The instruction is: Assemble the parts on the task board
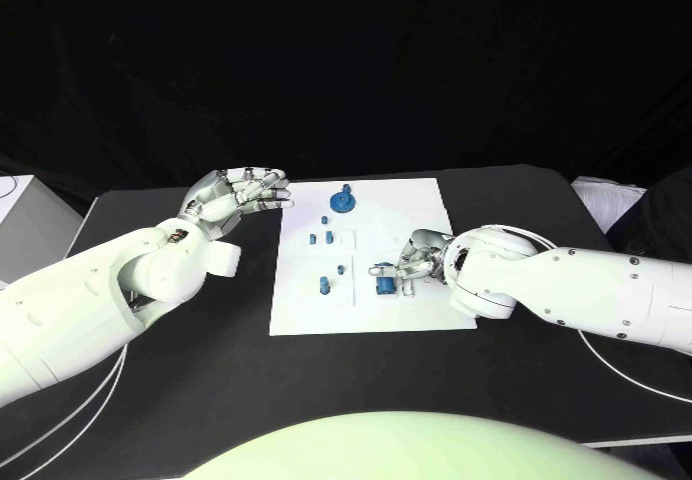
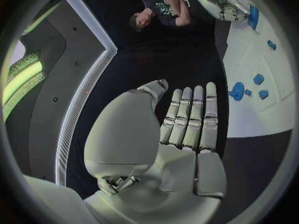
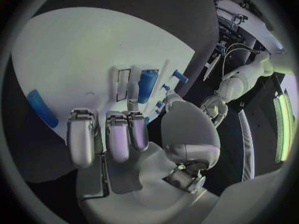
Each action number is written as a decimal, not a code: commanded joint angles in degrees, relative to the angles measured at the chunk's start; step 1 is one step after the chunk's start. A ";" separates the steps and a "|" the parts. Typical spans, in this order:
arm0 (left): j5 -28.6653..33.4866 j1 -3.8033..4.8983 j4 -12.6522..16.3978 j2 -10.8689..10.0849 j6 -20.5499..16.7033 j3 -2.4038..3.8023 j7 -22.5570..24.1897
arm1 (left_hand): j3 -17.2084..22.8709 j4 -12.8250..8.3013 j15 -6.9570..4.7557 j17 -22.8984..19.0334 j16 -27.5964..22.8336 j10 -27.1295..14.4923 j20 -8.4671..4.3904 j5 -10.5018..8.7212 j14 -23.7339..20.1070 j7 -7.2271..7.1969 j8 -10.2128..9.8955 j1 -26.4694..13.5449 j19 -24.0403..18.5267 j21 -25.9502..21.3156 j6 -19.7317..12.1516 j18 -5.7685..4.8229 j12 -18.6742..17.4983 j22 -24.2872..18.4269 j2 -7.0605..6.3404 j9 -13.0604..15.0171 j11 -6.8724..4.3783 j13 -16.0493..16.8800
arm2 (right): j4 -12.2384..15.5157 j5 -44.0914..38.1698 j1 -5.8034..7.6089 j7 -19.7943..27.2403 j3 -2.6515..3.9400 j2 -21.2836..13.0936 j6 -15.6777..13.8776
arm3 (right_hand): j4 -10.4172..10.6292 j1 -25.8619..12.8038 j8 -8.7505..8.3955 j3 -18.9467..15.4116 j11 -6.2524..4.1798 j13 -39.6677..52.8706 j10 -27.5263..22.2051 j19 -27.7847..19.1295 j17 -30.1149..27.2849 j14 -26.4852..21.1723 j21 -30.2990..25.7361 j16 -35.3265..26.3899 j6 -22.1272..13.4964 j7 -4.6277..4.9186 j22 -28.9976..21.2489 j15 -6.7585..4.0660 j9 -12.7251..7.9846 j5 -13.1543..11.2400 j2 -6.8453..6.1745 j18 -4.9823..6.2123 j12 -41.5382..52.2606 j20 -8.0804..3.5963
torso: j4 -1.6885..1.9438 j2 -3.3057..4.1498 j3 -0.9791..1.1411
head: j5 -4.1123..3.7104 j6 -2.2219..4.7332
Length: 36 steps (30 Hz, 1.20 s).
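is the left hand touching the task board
Apart. In the head view the left hand hovers beside the task board near its far left corner, holding nothing. The left wrist view shows dark table between its fingertips and the board's edge.

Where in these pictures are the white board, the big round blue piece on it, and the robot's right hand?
task board (image 1: 404, 205), head view, bare far corner.
round blue part (image 1: 343, 203), head view, its middle.
right robot hand (image 1: 411, 262), head view, middle of the hand.

From the head we look steeply down on the black table. Our wrist cameras sit close behind each palm, looking along the fingers. All three views share the white task board.
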 commanded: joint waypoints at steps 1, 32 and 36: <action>0.05 -0.05 0.13 0.03 0.99 0.03 0.22 | 0.03 0.24 -0.17 0.05 -0.22 -0.13 0.07 0.02 -0.38 0.25 0.15 0.14 0.31 -0.21 -0.28 0.52 -0.39 -0.09 -0.24 -0.08 0.14 -0.05 | 0.37 -1.01 -0.10 0.28 0.01 -0.24 -1.03 | 0.01 0.10 0.25 -1.25 -0.27 13.23 4.49 5.24 14.40 5.81 0.37 0.35 -0.32 0.09 13.70 -0.23 0.07 -0.36 0.60 -0.67 0.03 -0.19 | 0.03 0.02 0.00 | 0.05 0.00; 0.05 -0.09 -0.12 0.00 0.98 0.01 0.46 | 0.01 0.29 -0.13 0.06 -0.27 -0.21 0.09 0.03 -0.49 0.27 0.15 0.16 0.32 -0.29 -0.30 0.52 -0.47 -0.14 -0.22 -0.11 0.17 -0.07 | 3.75 0.72 2.32 7.18 1.02 -14.53 2.40 | -0.79 24.36 -6.98 -0.76 1.41 15.09 6.07 5.76 15.10 5.96 4.49 0.67 -2.54 2.08 14.66 1.20 -3.56 4.56 2.84 -1.39 3.60 1.02 | -0.28 -0.18 -0.02 | -0.98 0.00; 0.05 -0.11 -0.14 -0.05 0.94 0.01 0.46 | 0.01 0.29 -0.13 0.06 -0.27 -0.21 0.09 0.03 -0.49 0.27 0.15 0.16 0.32 -0.29 -0.30 0.52 -0.47 -0.14 -0.22 -0.11 0.17 -0.07 | 2.95 -2.69 2.40 4.42 1.02 -16.25 6.49 | -0.51 24.42 -7.14 -0.57 1.38 15.09 6.07 5.86 15.10 5.96 5.24 0.67 -2.00 2.04 14.84 1.19 -3.66 4.24 2.09 -1.52 3.60 1.02 | -0.28 -0.17 -0.05 | -1.29 0.00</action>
